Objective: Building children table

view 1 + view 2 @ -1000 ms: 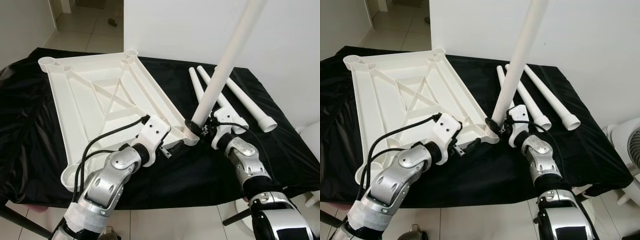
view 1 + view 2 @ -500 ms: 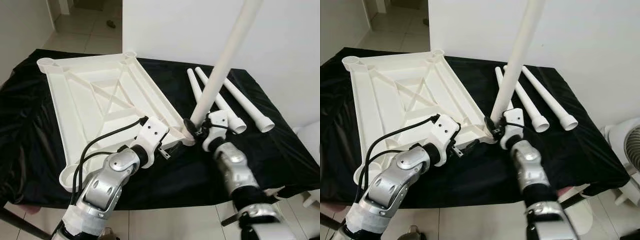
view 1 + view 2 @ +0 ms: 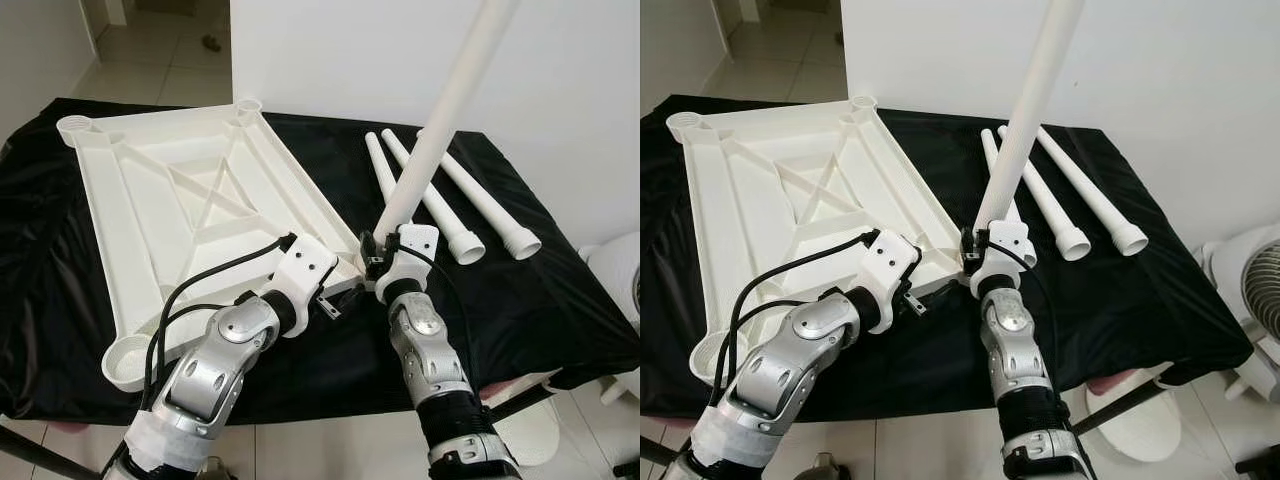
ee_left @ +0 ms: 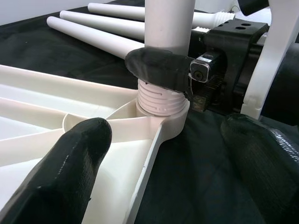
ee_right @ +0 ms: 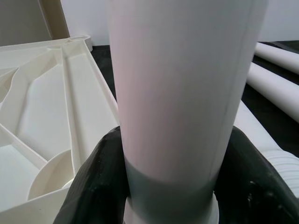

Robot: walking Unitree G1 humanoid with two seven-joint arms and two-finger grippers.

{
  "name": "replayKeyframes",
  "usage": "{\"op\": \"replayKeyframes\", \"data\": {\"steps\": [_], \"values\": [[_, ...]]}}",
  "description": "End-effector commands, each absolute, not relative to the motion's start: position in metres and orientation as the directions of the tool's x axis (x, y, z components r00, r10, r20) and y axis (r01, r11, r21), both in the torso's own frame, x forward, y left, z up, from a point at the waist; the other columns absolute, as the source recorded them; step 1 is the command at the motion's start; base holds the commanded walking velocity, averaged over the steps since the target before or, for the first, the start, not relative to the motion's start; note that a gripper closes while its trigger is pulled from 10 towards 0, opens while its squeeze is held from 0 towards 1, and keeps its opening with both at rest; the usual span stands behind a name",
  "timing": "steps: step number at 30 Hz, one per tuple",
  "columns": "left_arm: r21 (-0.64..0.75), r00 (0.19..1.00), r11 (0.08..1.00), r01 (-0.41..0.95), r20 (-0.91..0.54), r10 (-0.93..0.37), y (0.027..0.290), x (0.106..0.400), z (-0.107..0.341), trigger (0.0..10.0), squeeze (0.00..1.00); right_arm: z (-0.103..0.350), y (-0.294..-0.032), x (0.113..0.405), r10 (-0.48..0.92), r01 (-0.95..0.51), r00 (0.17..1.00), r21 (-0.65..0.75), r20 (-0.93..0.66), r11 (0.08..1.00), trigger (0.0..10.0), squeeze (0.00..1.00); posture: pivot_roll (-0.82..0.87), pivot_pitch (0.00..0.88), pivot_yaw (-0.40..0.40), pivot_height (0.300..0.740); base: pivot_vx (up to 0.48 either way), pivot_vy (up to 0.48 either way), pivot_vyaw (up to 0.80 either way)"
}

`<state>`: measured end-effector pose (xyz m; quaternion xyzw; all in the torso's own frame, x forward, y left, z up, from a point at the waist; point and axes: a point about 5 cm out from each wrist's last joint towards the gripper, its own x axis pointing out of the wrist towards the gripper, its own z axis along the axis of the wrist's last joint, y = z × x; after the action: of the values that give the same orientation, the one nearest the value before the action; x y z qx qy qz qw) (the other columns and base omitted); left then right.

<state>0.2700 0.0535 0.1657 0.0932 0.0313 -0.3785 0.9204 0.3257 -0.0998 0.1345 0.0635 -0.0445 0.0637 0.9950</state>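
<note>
With the right gripper (image 3: 372, 262) clamped on the upright table leg (image 3: 440, 117), screw its threaded end squarely into the tabletop's near corner socket (image 4: 164, 122) while the open-fingered left gripper (image 4: 159, 154) steadies that corner.

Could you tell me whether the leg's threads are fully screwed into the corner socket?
No, several threads of the leg remain exposed above the socket.

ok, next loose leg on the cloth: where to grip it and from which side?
Judgement: take the nearest loose leg mid-shaft from above, fingers across it. It lies flat on the black cloth with small gaps beside it, and the plain shaft leaves the threaded end free for a corner socket.
</note>
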Motion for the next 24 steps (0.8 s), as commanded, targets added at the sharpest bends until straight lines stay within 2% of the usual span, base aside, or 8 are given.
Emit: {"op": "replayKeyframes", "data": {"steps": [1,2,8,11,12,14,15,24], "values": [[0.135,0.706,0.693,0.709,-0.126,-0.697,0.050,0.268,0.167,10.0,0.00,0.125,-0.088,0.320,0.216,-0.221,0.975,0.177,0.049,0.959,10.0,0.47,0.08,0.051,-0.089,0.740,0.000,0.000,0.00],[0.134,0.706,0.693,0.708,-0.126,-0.697,0.050,0.268,0.167,10.0,0.00,0.128,-0.088,0.319,0.233,-0.240,0.971,0.186,0.060,0.953,10.0,1.00,0.08,0.051,-0.089,0.740,0.000,0.000,0.00],[0.132,0.706,0.694,0.708,-0.124,-0.697,0.049,0.269,0.167,10.0,0.00,0.135,-0.095,0.319,0.281,-0.295,0.954,0.161,0.099,0.942,10.0,1.00,0.07,0.052,-0.089,0.740,0.000,0.000,0.00],[0.133,0.707,0.695,0.707,-0.121,-0.696,0.049,0.269,0.168,10.0,0.00,0.140,-0.105,0.321,0.361,-0.370,0.926,0.074,0.113,0.926,10.0,1.00,0.07,0.052,-0.093,0.740,0.000,0.000,0.00],[0.133,0.709,0.696,0.705,-0.120,-0.695,0.049,0.270,0.168,10.0,0.00,0.140,-0.110,0.322,0.384,-0.390,0.917,0.042,0.110,0.920,10.0,0.27,0.07,0.052,-0.095,0.740,0.000,0.000,0.00],[0.133,0.710,0.697,0.704,-0.121,-0.694,0.050,0.270,0.168,10.0,0.00,0.141,-0.112,0.322,0.396,-0.400,0.912,0.023,0.107,0.916,10.0,0.27,0.07,0.052,-0.095,0.740,0.000,0.000,0.00],[0.135,0.711,0.699,0.703,-0.121,-0.692,0.050,0.270,0.168,10.0,0.00,0.141,-0.115,0.321,0.426,-0.429,0.899,0.015,0.098,0.903,10.0,0.00,0.08,0.051,-0.096,0.740,0.000,0.000,0.00],[0.137,0.716,0.703,0.698,-0.119,-0.688,0.052,0.270,0.169,10.0,0.00,0.138,-0.139,0.323,0.637,-0.631,0.771,-0.109,0.022,0.768,10.0,0.00,0.08,0.050,-0.096,0.740,0.000,0.000,0.00]]}}
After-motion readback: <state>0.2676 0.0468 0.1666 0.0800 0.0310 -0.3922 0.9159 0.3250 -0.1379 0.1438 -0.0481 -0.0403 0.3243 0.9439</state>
